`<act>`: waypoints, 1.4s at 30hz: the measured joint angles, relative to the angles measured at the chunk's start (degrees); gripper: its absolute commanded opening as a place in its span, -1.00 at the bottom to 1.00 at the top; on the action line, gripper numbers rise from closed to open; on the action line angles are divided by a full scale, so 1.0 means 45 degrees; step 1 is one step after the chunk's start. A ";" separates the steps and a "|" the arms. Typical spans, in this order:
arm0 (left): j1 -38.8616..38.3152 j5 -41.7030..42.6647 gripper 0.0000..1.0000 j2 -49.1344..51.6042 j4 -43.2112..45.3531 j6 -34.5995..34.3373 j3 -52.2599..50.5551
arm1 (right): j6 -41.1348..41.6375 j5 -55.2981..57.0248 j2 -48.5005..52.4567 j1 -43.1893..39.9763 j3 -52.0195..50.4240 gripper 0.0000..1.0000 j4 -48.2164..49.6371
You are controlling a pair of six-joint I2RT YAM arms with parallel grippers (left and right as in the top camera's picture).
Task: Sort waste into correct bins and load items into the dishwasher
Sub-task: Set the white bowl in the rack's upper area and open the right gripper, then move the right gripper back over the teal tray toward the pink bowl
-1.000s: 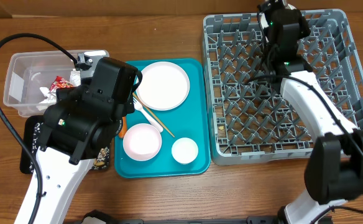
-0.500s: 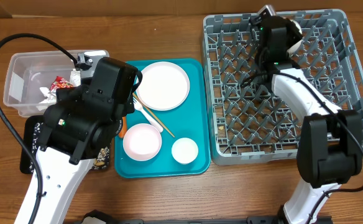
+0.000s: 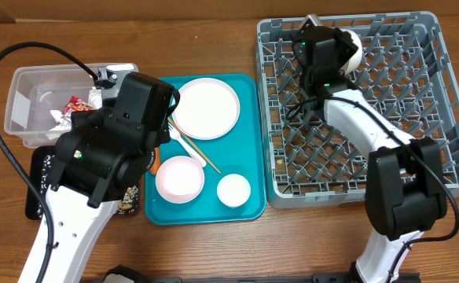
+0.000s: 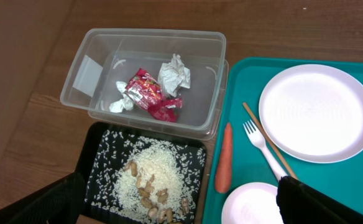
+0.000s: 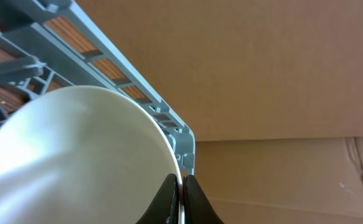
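Observation:
My left gripper [image 4: 181, 194] is open and empty, hovering over the black tray [image 4: 97, 158] of rice [image 4: 150, 171] and nuts [image 4: 145, 188]. The clear tub [image 4: 88, 68] holds the red wrapper [image 4: 145, 93] and paper wads [image 4: 174, 73]. A carrot [image 4: 224, 158], fork [image 4: 259, 146], chopstick [image 4: 270, 142], plate [image 3: 206, 108], pink bowl [image 3: 179, 178] and cup [image 3: 233, 190] lie on the teal tray [image 3: 245, 141]. My right gripper [image 5: 180, 186] is shut on the rim of a white bowl [image 5: 76, 155] over the back of the grey rack [image 3: 418, 118].
The left arm's body [image 3: 111, 149] hides much of the black tray and the teal tray's left edge from overhead. A brown cardboard wall [image 5: 281, 74] stands behind the rack. Wooden table [image 3: 214, 251] runs along the front.
My right gripper has swung left along the back of the rack with the white bowl in it. The left arm has not moved.

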 measured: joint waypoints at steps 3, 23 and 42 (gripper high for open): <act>0.0000 0.0000 1.00 0.0000 0.0000 0.0000 0.0000 | -0.0058 0.0316 0.0044 0.0287 0.0112 -0.92 -0.0403; 0.0000 0.0000 0.99 0.0000 0.0000 0.0005 0.0000 | 0.0073 0.0544 0.0719 0.2399 0.0165 0.42 -0.0612; 0.0000 -0.0005 1.00 0.0000 0.0000 0.0000 0.0000 | 0.4391 0.0840 -0.1078 0.2565 0.0146 0.61 -0.1676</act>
